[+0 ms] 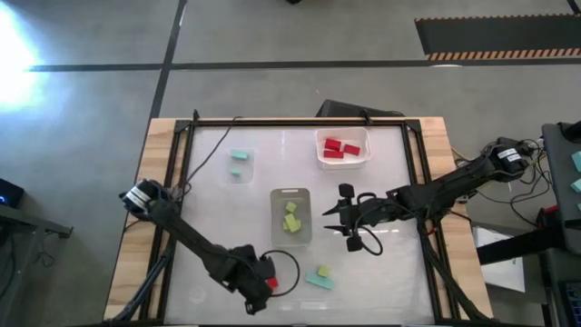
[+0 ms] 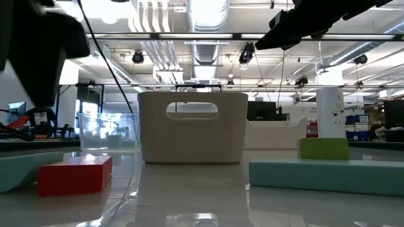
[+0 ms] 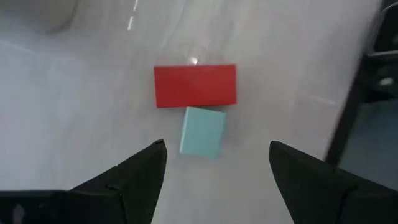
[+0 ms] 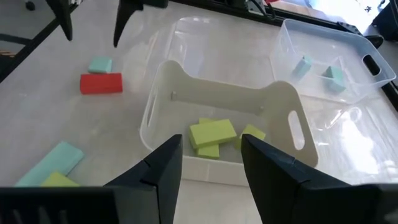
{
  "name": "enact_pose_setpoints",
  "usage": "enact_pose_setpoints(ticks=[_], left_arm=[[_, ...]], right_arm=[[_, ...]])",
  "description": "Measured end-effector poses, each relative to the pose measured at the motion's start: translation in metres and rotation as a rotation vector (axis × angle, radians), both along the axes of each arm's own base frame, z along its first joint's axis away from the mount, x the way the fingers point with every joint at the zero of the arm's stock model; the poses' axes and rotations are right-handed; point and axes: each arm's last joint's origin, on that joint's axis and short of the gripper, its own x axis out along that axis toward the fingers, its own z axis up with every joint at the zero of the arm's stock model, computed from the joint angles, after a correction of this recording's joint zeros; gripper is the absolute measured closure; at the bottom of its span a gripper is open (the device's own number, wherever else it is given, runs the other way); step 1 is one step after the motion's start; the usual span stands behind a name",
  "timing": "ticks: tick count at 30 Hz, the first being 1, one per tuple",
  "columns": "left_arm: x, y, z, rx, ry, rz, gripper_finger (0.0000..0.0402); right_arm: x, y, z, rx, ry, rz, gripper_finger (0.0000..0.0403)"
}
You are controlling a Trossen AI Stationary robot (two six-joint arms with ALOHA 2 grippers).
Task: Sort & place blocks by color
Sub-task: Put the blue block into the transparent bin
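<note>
From above, the left arm reaches along the near edge of the white tabletop (image 1: 390, 272), its left gripper (image 1: 257, 292) hanging over a red block (image 1: 271, 283); the right arm stretches in from the right side, its right gripper (image 1: 338, 218) just beside the middle clear tray (image 1: 290, 193), which holds yellow-green blocks (image 1: 291, 221). A second clear tray (image 1: 241, 151) holds two teal blocks (image 1: 239, 155), a third (image 1: 343, 162) holds red blocks (image 1: 341, 148), and a teal block with a yellow-green one behind it (image 1: 320, 276) lies loose near the front. At table height the red block sits near the left, a long teal block (image 2: 325, 174) to the right with a yellow-green block (image 2: 323, 149) behind it, the middle tray beyond, and a bright hall with ceiling ducts behind. The left wrist camera shows wide-spread, empty jaws above the red block, which touches a small teal block (image 3: 203, 131). The right wrist camera shows its jaws partly apart, holding nothing, beside the middle tray with the yellow-green blocks.
</note>
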Motion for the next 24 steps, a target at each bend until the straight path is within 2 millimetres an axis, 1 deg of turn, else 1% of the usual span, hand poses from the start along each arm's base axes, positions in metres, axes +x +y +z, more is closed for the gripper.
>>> enact_pose_setpoints(ticks=[6, 11, 17, 20, 24], left_arm=[[0.004, -0.005, -0.021, 0.045, 0.044, -0.028, 0.0134], [0.005, -0.005, -0.031, 0.070, 0.057, -0.036, 0.0134], [0.010, -0.011, -0.043, 0.074, 0.029, -0.083, 0.0134], [0.009, -0.011, -0.050, 0.089, 0.049, -0.085, 0.0134], [0.008, -0.011, -0.051, 0.102, 0.048, -0.090, 0.0150]], right_arm=[[0.000, 0.000, 0.000, 0.006, 0.002, -0.004, 0.0246], [0.000, 0.000, -0.001, 0.009, 0.005, -0.006, 0.0246], [0.000, 0.000, -0.001, 0.008, 0.007, -0.006, 0.0245], [0.000, 0.000, -0.001, 0.012, 0.007, -0.009, 0.0245], [0.000, 0.000, -0.001, 0.014, 0.009, -0.011, 0.0245]])
